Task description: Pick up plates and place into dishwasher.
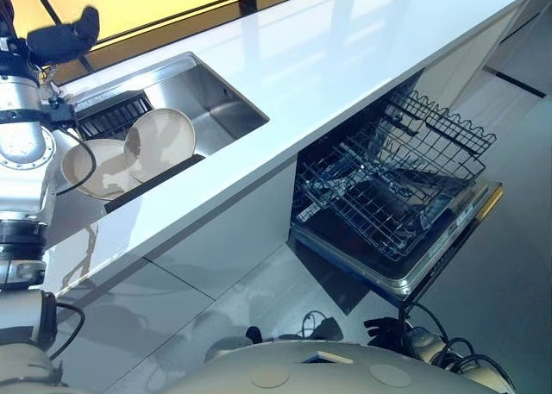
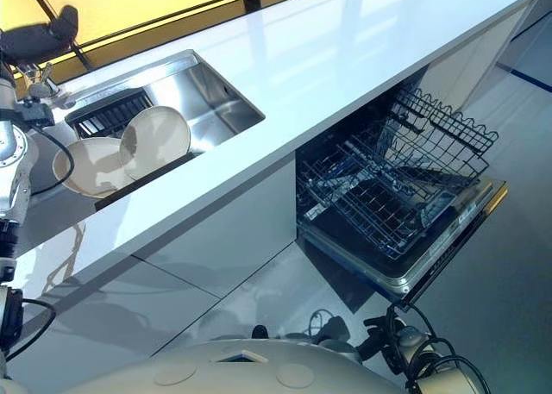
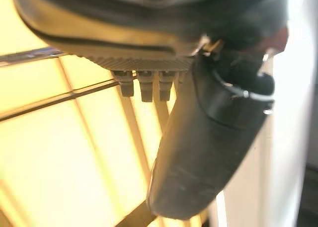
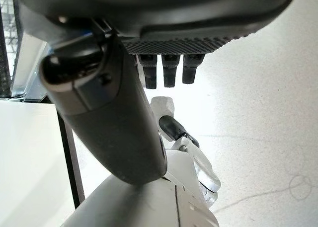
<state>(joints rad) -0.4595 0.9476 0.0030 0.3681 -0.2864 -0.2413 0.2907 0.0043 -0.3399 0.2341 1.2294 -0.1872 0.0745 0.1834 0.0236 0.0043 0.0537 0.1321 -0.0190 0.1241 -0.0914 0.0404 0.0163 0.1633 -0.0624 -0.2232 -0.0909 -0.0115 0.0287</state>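
Note:
Two cream plates lean in the steel sink point(image 1: 220, 101): one plate point(image 1: 160, 140) stands tilted over the other plate point(image 1: 97, 167). My left hand point(image 1: 65, 36) hangs above the sink's far left corner, up and left of the plates, open and holding nothing; its thumb point(image 3: 208, 142) is bare. The dishwasher point(image 1: 431, 260) stands open at the right, with its wire rack point(image 1: 392, 183) pulled out over the lowered door. My right hand point(image 1: 384, 329) hangs low by the floor in front of the dishwasher door, open, with nothing by its thumb point(image 4: 109, 117).
A long white counter point(image 1: 345, 58) runs from the sink to the far right above the dishwasher. A dark slatted drainer point(image 1: 112, 114) lies in the sink behind the plates. White cabinet fronts point(image 1: 224, 230) stand below the counter, over a pale glossy floor point(image 1: 509, 282).

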